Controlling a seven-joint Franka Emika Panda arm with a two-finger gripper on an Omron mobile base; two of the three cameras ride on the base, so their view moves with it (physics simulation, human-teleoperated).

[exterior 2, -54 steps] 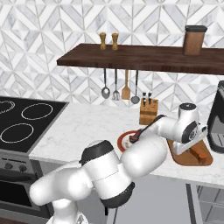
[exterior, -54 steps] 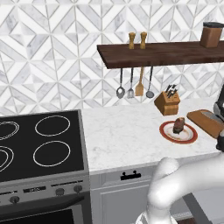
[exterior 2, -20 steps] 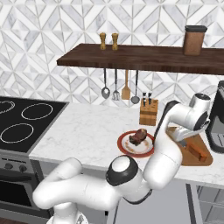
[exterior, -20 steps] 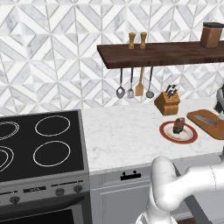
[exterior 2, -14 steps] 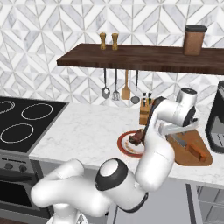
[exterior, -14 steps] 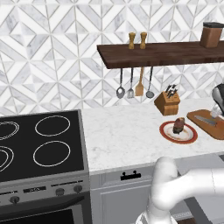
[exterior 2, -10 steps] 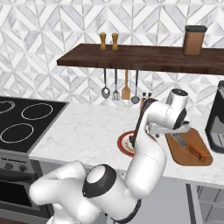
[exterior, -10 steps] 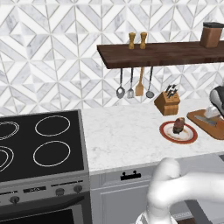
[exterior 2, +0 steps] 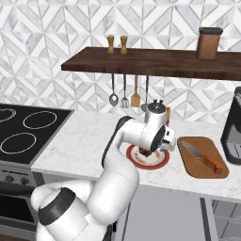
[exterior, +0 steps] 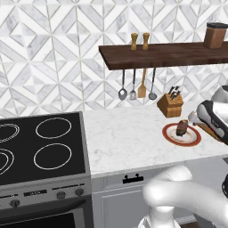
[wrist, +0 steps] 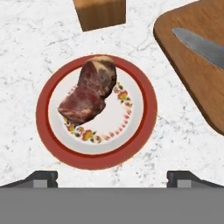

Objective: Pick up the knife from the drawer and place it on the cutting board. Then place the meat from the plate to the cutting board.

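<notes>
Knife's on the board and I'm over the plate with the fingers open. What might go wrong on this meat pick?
1. The meat lies off-centre on the plate, toward its rim; the open gripper may close on the rim instead.
2. The chunk looks lumpy and uneven, so it could slip.
3. The knife lies across the cutting board; the meat could land on its blade, so aim for bare board.

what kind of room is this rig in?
A home-style kitchen, rendered. A black stovetop sits beside a marble counter, utensils hang under a wall shelf, and a knife block stands near a plate of meat.
</notes>
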